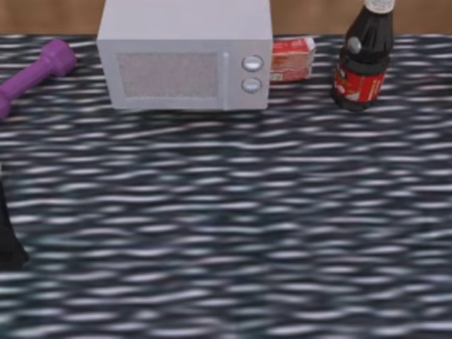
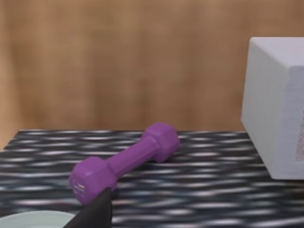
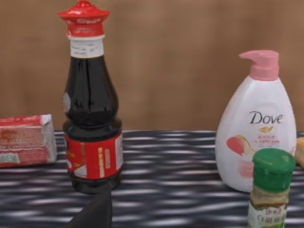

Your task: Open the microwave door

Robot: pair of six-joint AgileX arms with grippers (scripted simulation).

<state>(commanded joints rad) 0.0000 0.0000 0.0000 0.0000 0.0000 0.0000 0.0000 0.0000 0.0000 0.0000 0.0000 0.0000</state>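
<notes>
The light grey microwave (image 1: 185, 21) stands at the back of the table, left of centre. Its door (image 1: 169, 74) with the speckled mesh window lies flush against the front, with two silver knobs (image 1: 251, 73) to its right. My left arm (image 1: 7, 240) shows only as a dark shape at the left edge, well in front of the microwave. In the left wrist view one dark finger (image 2: 97, 211) shows with a pale round thing and the purple dumbbell beside it, and the microwave's corner (image 2: 278, 104) is farther off. The right arm is outside the top view. A single right finger (image 3: 97, 209) holds nothing.
A purple dumbbell (image 1: 39, 74) lies left of the microwave. Just right of it sits a red-and-white box (image 1: 292, 58), then a dark sauce bottle (image 1: 362, 60). The right wrist view also shows a white pump bottle (image 3: 256, 133) and a green-capped jar (image 3: 271, 190).
</notes>
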